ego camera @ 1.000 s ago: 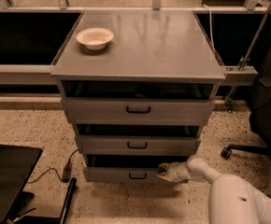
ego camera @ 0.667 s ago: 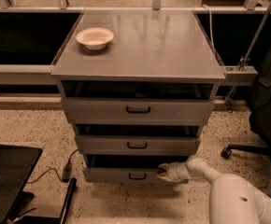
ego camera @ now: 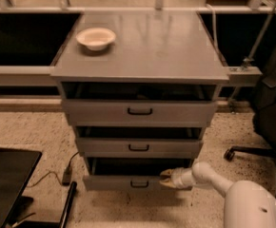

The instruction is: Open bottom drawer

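The bottom drawer [ego camera: 114, 182] is the lowest of the grey cabinet's three. It has a flat grey front and a small black loop handle [ego camera: 139, 184]. It stands partly pulled out, with a dark gap above its front. My gripper [ego camera: 166, 178] is at the right part of the drawer front, just right of the handle, at the front's top edge. My white arm [ego camera: 209, 175] reaches in from the lower right.
The middle drawer [ego camera: 139, 147] and top drawer [ego camera: 139, 111] above also stand slightly out. A white bowl [ego camera: 96, 38] sits on the cabinet top. A black panel [ego camera: 7, 179] and a cable [ego camera: 66, 172] lie on the floor at left. An office chair base [ego camera: 254, 152] is at right.
The bottom drawer's front and my gripper have shifted slightly toward the camera, and the dark gap above the front is a little wider.
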`<state>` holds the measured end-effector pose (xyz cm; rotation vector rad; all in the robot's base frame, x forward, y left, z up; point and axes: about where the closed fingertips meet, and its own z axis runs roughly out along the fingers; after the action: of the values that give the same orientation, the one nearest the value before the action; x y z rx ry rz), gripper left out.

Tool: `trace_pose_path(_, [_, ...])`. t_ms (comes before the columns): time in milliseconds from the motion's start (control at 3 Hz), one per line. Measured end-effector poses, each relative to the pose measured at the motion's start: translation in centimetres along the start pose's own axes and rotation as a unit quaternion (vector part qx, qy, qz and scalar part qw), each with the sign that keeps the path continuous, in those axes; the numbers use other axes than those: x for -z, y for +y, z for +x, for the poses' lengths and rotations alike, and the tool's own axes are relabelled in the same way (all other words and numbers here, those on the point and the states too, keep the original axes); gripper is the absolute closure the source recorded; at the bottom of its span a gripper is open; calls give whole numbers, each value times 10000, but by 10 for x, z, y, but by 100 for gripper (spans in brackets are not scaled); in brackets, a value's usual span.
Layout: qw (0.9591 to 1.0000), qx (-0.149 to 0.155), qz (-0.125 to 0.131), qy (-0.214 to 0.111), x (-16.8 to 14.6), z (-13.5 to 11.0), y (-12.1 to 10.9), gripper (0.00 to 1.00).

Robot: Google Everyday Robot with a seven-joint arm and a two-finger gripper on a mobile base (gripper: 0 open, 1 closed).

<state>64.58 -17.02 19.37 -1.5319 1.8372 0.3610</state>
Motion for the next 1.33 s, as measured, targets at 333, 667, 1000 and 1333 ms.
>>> trace_pose_path(333, [10000, -6, -5, -7, 2, 0, 3, 100])
trace_pose_path(667, [9999, -59, -51, -68, 7, 7, 25, 100])
trace_pose_path(1000, [9999, -60, -51, -68, 10, 4, 25, 100])
trace_pose_path(1333, [9998, -111, -88, -119, 13, 8, 42, 100])
